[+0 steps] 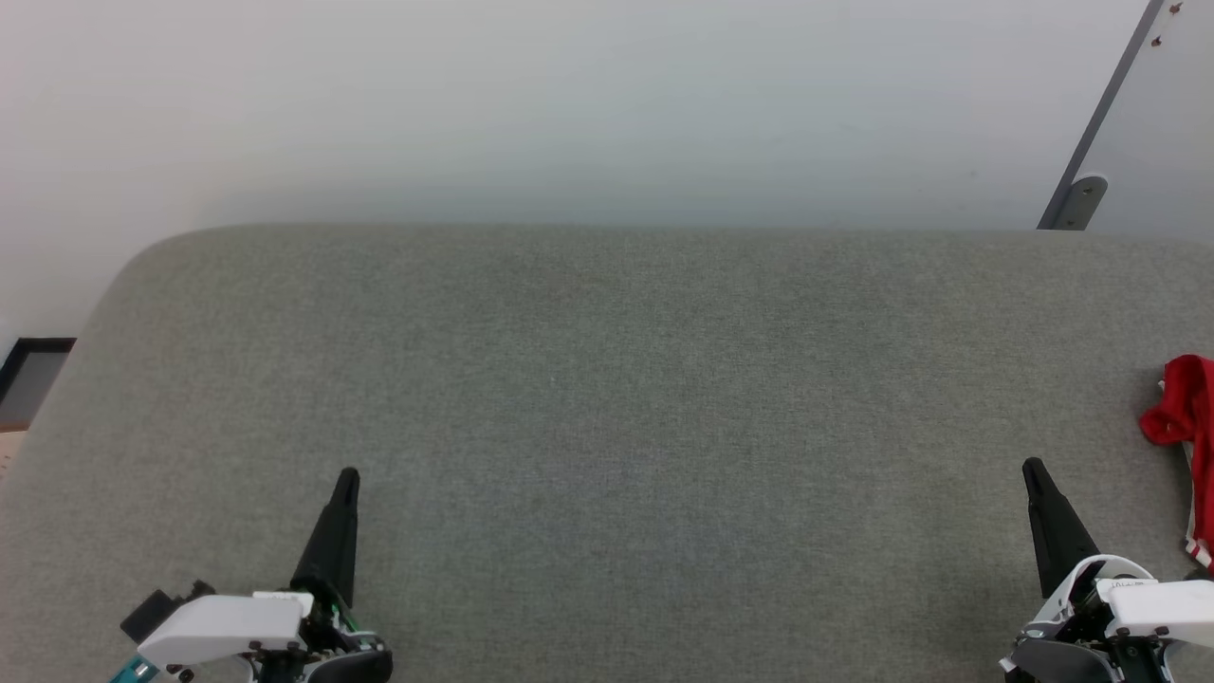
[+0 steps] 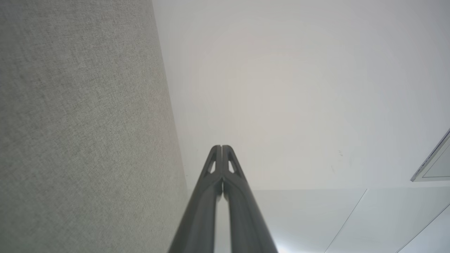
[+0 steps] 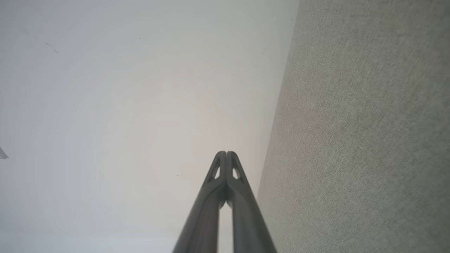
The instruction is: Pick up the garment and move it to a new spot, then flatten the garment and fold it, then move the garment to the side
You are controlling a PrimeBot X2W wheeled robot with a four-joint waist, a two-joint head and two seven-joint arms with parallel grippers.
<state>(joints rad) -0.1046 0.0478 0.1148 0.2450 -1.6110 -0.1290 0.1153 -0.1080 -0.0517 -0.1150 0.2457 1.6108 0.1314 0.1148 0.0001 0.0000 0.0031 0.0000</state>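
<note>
Grey cloth surface [image 1: 607, 379], seen from above. My left claw [image 1: 347, 474] and right claw [image 1: 1032, 465] hover over its near edge, both clenched on nothing. The garment [image 1: 1186, 417], red and bunched, lies at the right edge, partly out of frame. That fits either a garment awaiting pick-up or one set aside. My right claw is nearer.

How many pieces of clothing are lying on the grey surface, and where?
1. The garment lies at the right edge of the head view, right of the right pincer, cut off by the frame; others may lie outside.
</note>
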